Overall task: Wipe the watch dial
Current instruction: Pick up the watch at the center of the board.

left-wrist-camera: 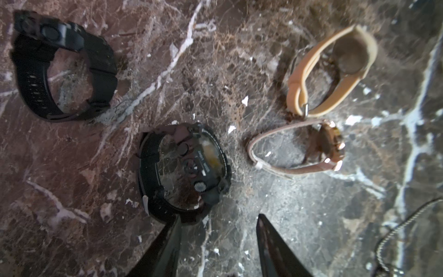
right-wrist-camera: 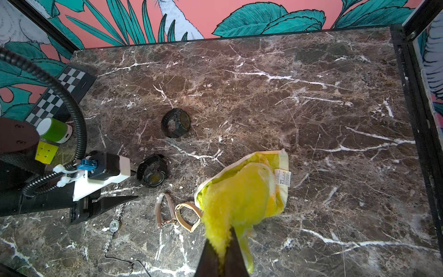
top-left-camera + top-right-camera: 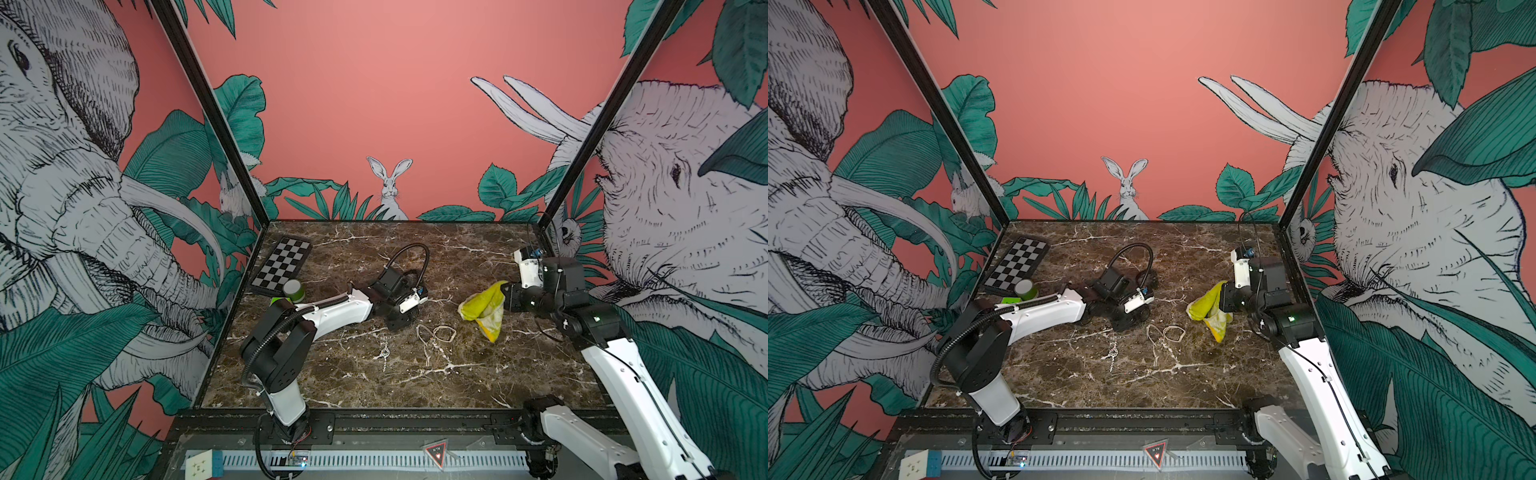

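Note:
A black watch lies on its side on the marble table, a yellowish smear on its dial. My left gripper is open with bare table between its fingers; one fingertip reaches the watch's strap. The right wrist view shows the same watch just past the left gripper. In both top views that gripper hides the watch. My right gripper is shut on a yellow cloth, held above the table at the right.
A second black watch lies farther back. A brown leather watch and a beige one lie side by side to the left of the cloth. A silver chain watch is nearer the front. Chessboard, green cylinder and cube sit at far left.

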